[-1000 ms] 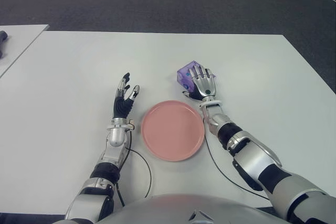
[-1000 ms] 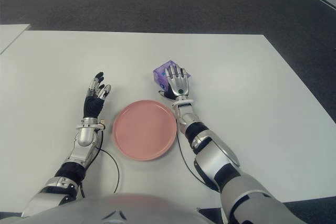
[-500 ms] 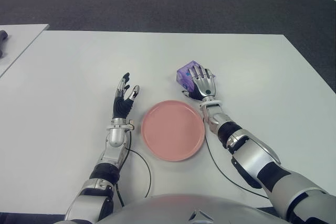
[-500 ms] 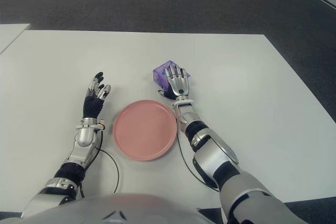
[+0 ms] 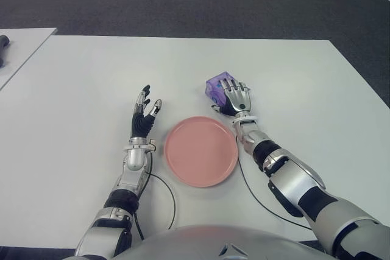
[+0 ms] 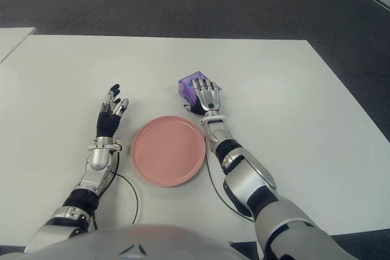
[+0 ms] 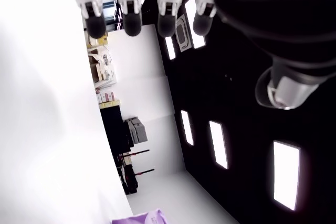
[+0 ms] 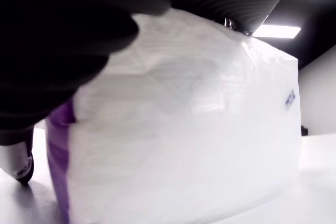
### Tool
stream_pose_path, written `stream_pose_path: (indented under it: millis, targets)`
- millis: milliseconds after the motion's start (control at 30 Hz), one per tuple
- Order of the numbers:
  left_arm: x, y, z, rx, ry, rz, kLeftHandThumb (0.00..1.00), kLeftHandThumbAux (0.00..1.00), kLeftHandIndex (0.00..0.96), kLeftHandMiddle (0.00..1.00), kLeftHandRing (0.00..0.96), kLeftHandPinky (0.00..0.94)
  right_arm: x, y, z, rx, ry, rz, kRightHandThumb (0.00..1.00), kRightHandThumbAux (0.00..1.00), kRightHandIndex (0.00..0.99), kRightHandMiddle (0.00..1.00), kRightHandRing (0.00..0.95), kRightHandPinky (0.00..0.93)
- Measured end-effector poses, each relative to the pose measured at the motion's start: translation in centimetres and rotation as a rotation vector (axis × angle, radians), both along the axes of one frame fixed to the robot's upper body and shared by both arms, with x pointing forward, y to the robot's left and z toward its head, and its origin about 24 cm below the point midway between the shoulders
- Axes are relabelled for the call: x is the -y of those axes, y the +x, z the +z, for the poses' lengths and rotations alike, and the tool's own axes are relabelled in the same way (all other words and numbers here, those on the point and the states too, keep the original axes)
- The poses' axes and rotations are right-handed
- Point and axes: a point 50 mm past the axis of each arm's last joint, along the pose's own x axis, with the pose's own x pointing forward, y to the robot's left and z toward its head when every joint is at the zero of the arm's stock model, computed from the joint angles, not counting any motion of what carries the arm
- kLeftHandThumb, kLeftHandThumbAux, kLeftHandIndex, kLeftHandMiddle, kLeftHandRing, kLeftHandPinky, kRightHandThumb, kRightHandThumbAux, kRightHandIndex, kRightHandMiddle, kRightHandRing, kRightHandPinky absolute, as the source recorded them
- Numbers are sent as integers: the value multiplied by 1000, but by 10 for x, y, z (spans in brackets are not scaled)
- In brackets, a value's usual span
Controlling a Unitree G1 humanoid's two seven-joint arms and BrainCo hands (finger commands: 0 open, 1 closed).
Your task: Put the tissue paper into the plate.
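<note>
Now right robot hand (image 5: 235, 97) clasps tissue paper (image 5: 214, 86) (print unreadable).

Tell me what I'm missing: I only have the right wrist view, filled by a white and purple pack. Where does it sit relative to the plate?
Observer: The tissue pack sits on the table, just beyond the pink plate toward the robot's right, not in it.
Operator: Is the right hand on it?
Observer: The right hand lies over the pack's near side, fingers curling onto it; a firm grasp isn't clear.
Operator: And the left hand?
Observer: The left hand shows left of the plate, fingers spread, holding nothing.
Operator: Anything on the plate?
Observer: No, it is bare.
</note>
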Motion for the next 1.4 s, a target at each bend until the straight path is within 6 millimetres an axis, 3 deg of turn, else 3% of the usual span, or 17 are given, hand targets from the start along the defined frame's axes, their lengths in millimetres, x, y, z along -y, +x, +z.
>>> stream_pose_path:
  millis: [133,333,667,1400]
  targets:
    - [0,0,0,0,0,0,0,414,0,0,0,0,0,1,2,9,13,-6,833,670,365,522,674,700]
    - [0,0,0,0,0,0,0,418,0,0,0,0,2,3,4,8,57,20,849,678,392,523,753,786]
    - [-1,0,0,-1,-4,5,0,416,0,0,0,0,4,5,8,8,102,34,853,680,392,527,807,831]
    - [-2,3,1,-8,-2,2,0,410,0,0,0,0,4,9,13,-4,166,33,854,678,395,532,827,847]
